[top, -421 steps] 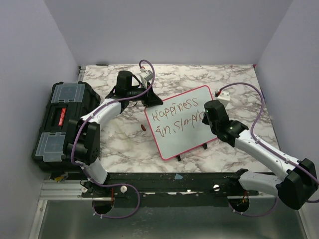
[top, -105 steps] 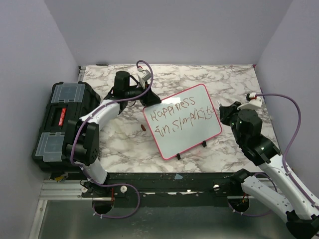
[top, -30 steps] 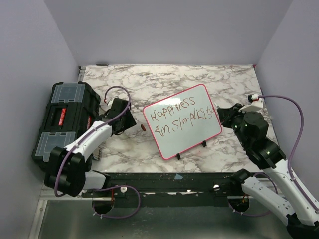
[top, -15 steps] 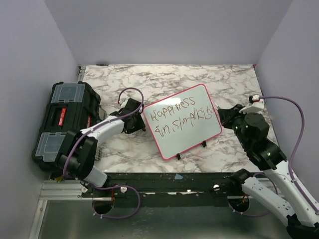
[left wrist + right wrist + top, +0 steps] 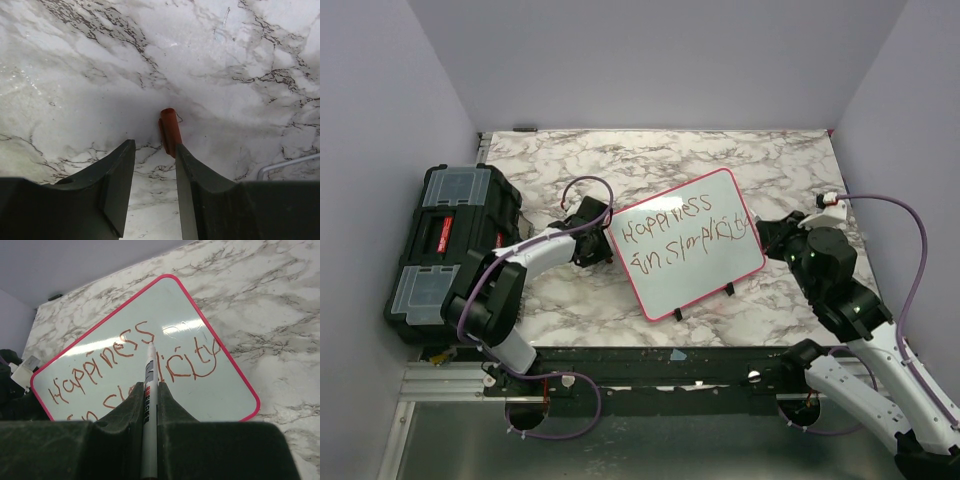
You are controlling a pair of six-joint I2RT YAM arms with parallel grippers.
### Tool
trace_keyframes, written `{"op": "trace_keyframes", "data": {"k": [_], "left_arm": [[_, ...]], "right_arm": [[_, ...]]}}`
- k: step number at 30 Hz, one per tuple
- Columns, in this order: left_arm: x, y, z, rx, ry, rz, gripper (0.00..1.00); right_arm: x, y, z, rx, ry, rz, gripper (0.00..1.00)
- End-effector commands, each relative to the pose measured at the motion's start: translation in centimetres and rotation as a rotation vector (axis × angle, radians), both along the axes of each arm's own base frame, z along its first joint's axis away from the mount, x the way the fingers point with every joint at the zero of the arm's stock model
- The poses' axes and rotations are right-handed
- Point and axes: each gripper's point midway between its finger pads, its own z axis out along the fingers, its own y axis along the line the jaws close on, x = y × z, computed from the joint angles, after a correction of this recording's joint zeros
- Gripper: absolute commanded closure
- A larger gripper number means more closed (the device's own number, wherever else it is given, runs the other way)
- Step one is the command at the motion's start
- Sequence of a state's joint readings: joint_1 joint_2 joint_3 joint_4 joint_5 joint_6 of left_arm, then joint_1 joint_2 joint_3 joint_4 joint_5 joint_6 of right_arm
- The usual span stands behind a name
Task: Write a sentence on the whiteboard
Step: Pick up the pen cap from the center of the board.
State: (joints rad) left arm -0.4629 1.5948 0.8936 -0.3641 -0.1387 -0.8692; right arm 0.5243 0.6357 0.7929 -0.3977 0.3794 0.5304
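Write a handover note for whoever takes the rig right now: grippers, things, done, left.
Left gripper: open, low over the marble table. A red-brown marker cap lies at one fingertip, not between the jaws.
Right gripper: shut on the marker, uncapped, tip aimed at the whiteboard.
Whiteboard: mid-table, on its feet.
Done: the sentence reads roughly "Happiness in Simplicity", in two lines, and looks complete.
Left: probably grasp the cap and recap the marker.
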Motion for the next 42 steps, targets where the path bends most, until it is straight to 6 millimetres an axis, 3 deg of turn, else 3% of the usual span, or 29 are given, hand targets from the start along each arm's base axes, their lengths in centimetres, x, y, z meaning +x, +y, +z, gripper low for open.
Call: {"op": "trace_keyframes", "data": {"k": [1, 9, 17, 27, 33, 42], "left_arm": [[1.1, -1.1, 0.3, -0.015, -0.022, -0.003, 0.63], [1.2, -1.2, 0.0, 0.005, -0.016, -0.012, 0.64], [0.5, -0.7, -1.6, 0.067, 0.052, -0.005, 0.67], [0.5, -0.4, -1.8, 0.083, 0.046, -0.011, 0.98], [0.4, -0.2, -0.8, 0.085, 0.012, -0.038, 1.0], [0.1, 0.5, 2.9, 0.084, -0.137, -0.138, 1.0]], "right_arm": [[-0.1, -0.2, -0.5, -0.013, 0.001, -0.006, 0.99], [-0.1, -0.5, -0.7, -0.018, 0.002, -0.016, 0.99], [-0.2, -0.5, -0.7, -0.017, 0.001, -0.018, 0.99], [-0.3, -0.8, -0.6, -0.023, 0.0, -0.027, 0.99], [-0.3, -0.6, -0.5, -0.023, -0.001, -0.017, 0.99], [-0.5, 0.7, 1.8, -0.026, -0.059, 0.075, 0.99]]}}
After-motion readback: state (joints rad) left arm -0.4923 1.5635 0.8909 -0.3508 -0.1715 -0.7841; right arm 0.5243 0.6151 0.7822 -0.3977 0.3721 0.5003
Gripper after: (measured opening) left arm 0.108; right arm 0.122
